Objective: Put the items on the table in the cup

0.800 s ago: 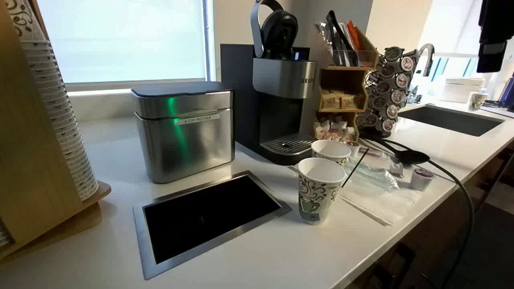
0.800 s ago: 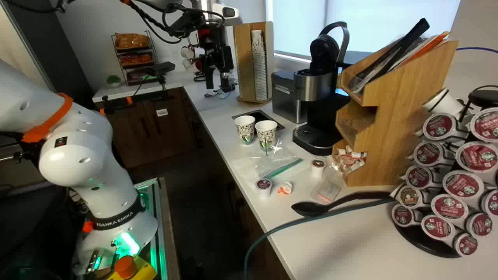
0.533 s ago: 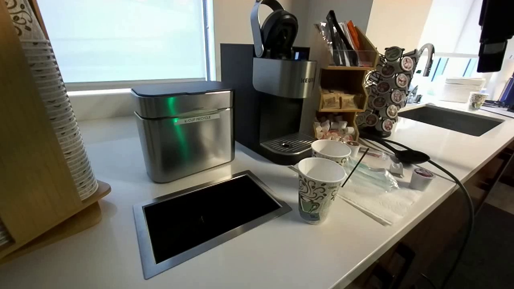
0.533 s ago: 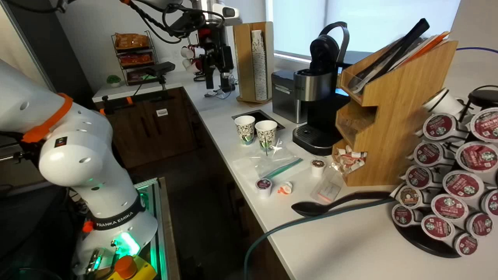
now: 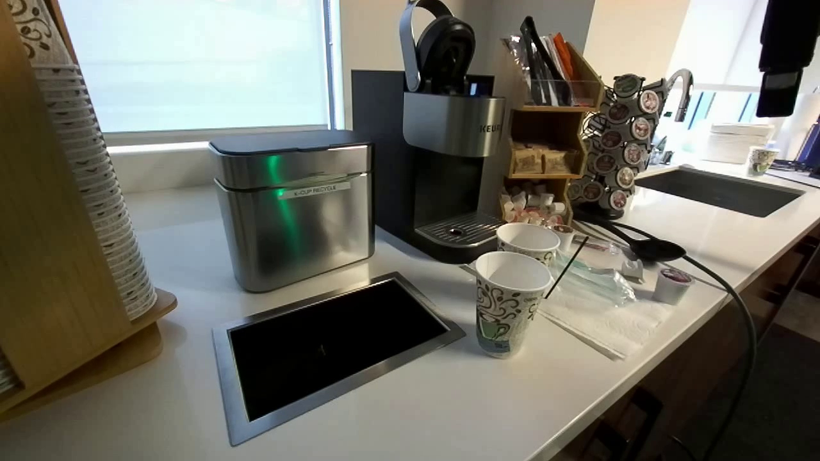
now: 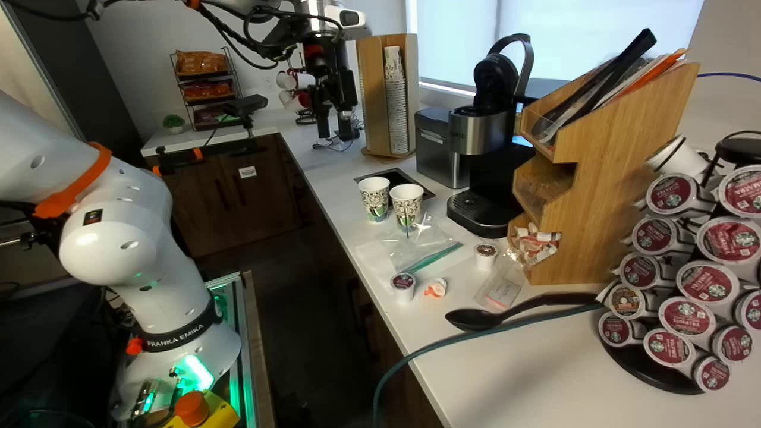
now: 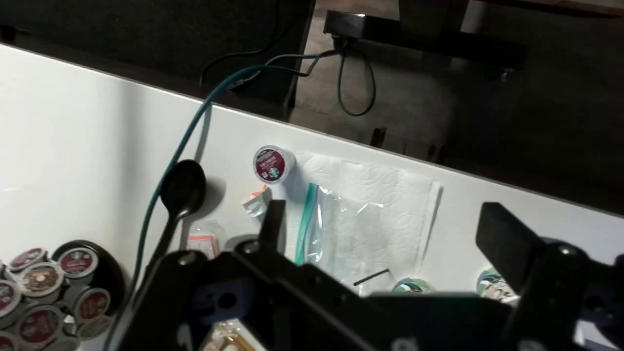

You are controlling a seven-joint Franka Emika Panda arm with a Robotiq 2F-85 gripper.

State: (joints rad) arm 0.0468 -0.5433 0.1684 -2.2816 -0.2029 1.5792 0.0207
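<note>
The end effector [image 7: 382, 202] hangs high above the counter [image 6: 535, 368], fingers spread wide, gripping nothing; well below it, one coffee pod [image 7: 273, 165] shows past a fingertip in the wrist view, another pod [image 6: 486, 258] stands near it, and a clear bag [image 6: 416, 249] lies between both pods and two paper cups [image 6: 374, 199]

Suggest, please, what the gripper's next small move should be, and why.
I would probably shift the gripper toward the loose Starbucks coffee pod before lowering: the pod stands on the counter, not in a paper cup, and in the wrist view it lines up with one finger of the open gripper, not the gap.
</note>
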